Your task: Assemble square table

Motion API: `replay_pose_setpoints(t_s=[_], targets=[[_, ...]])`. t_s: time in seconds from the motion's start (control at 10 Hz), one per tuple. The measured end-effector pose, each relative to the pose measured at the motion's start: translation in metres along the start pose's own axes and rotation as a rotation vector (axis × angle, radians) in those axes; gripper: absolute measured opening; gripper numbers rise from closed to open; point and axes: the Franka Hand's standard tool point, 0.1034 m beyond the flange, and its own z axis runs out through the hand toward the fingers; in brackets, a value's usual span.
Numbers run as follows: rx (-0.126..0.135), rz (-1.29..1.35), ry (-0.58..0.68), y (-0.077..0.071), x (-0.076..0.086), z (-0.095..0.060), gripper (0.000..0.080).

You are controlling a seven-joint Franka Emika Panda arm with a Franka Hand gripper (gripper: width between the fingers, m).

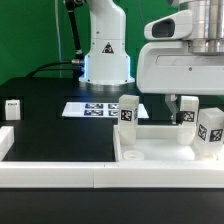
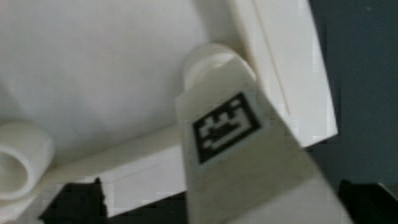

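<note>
marker board [image 1: 92, 109] on black table [image 1: 50, 130]

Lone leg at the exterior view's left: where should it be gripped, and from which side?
Take the lone leg across its side faces, coming straight down. It seems to lie flat on the black table, well apart from the panel, with its sides exposed.

Distant view of my arm [image 1: 105, 45]: glossy white shells.
I see rounded white casings, a blue-lit band [image 1: 107, 79] at its base, black cables [image 1: 70, 30] behind, and a boxy white gripper [image 1: 181, 110] with dark fingers [image 1: 187, 108].
</note>
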Motion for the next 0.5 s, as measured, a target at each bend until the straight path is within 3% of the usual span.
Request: replay_pose_setpoints(t_s=[0.5], targets=[[-0.003,-0.073,0.002,-0.0020,0.0006,-0.0003,0.0647]])
